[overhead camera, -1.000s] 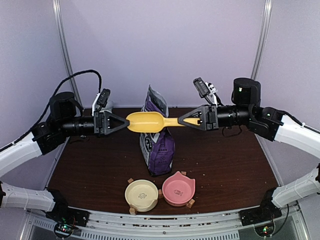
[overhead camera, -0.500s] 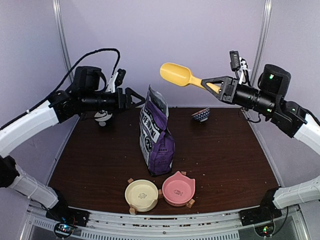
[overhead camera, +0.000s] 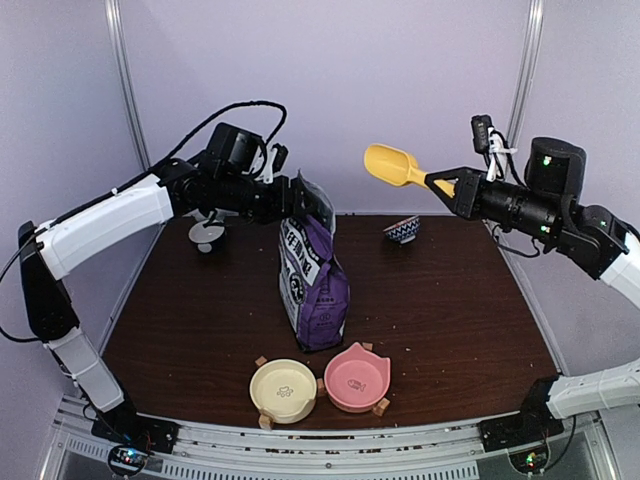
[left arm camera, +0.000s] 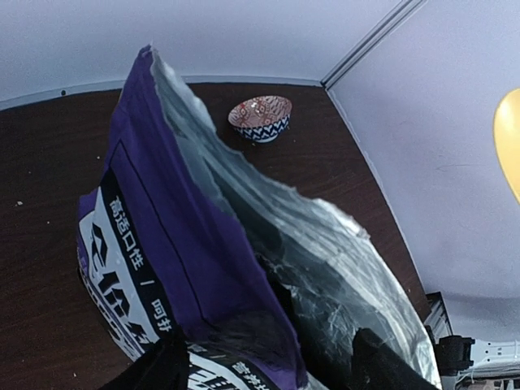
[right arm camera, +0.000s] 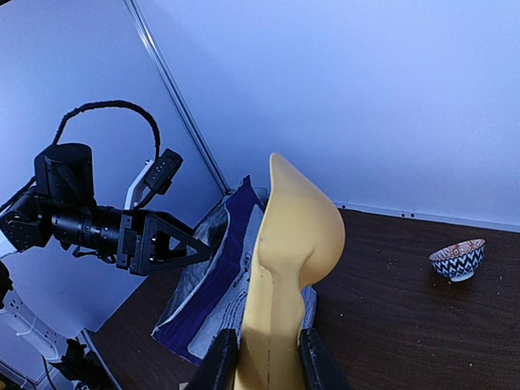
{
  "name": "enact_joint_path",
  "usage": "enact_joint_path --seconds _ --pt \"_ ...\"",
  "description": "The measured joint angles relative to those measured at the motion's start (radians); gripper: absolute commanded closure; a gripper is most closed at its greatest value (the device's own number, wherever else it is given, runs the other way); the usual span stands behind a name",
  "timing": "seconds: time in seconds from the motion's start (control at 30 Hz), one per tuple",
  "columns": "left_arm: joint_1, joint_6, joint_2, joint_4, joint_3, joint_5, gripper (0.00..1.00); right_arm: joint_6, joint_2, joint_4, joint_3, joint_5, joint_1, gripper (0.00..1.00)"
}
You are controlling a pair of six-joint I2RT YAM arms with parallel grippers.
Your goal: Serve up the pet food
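Kibble wasn't visible in any view. Judged to be inside the bag [overhead camera: 312, 280], which stood upright mid-counter with its top open. The left wrist view looked down the foil-lined mouth, but the inside was too dark to make out pellets.

Left claw [overhead camera: 297, 198] was at the bag's top on the far-left side. Its fingers [left arm camera: 166, 367] were spread, one on either side of the purple lip, not pinching it – whether they touched the film, couldn't tell.

Right claw [overhead camera: 452, 186] was pressed on the scoop [overhead camera: 390, 164], pinching the handle, with the cup pointing left toward the bag. The scoop was held high on the right, well apart from the bag mouth and above it.

Handling judgement – kibble is light, hard and loose. It rolls and scatters, so it can't be pinched; take it with the scoop cup and keep the cup level. The bag is soft, crinkly film and its mouth probably sags shut. The lip at the top edge is the place to hold, to keep the mouth wide and stop the bag tipping.

The cream bowl [overhead camera: 283, 389] and pink bowl [overhead camera: 356, 379] sat side by side at the near edge of the counter [overhead camera: 450, 310], just near of the bag. Both looked empty. A small patterned bowl [overhead camera: 401, 230] sat far right.
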Motion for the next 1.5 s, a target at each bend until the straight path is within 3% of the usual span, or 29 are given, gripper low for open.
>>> enact_joint_path --seconds 0.13,0.27,0.33,0.4,0.5,0.67,0.87,1.0,1.2,1.5 --pt "0.000 -0.006 0.017 0.003 0.018 -0.014 0.28 -0.027 -0.005 -0.025 -0.015 0.025 0.000 0.86" --pt "0.000 -0.007 0.039 -0.003 0.047 -0.021 0.46 -0.045 -0.006 -0.045 -0.024 0.035 0.000 0.86" --pt "0.000 -0.004 0.050 -0.011 0.060 -0.022 0.59 -0.052 -0.006 -0.050 -0.024 0.038 0.000 0.86" --pt "0.000 0.000 0.054 -0.031 0.060 -0.021 0.83 -0.056 -0.007 -0.051 -0.024 0.040 0.000 0.86" --pt "0.000 0.006 0.051 -0.060 0.050 -0.025 1.00 -0.060 -0.008 -0.054 -0.024 0.041 0.000 0.86" --pt "0.021 0.027 -0.019 -0.083 -0.018 -0.050 1.00 -0.060 -0.008 -0.063 -0.024 0.041 0.000 0.86" --pt "0.166 0.109 -0.135 -0.296 -0.019 -0.090 1.00 -0.060 -0.006 -0.065 -0.025 0.041 0.002 0.86" --pt "0.234 0.212 -0.137 -0.416 0.057 -0.113 1.00 -0.060 0.002 -0.065 -0.024 0.041 0.005 0.86" --pt "0.201 0.298 -0.138 -0.412 0.074 -0.066 1.00 -0.055 0.039 -0.065 -0.022 0.037 0.040 0.86" --pt "0.031 0.322 -0.084 -0.266 -0.019 0.047 1.00 -0.001 0.097 -0.024 -0.012 -0.045 0.163 0.86"
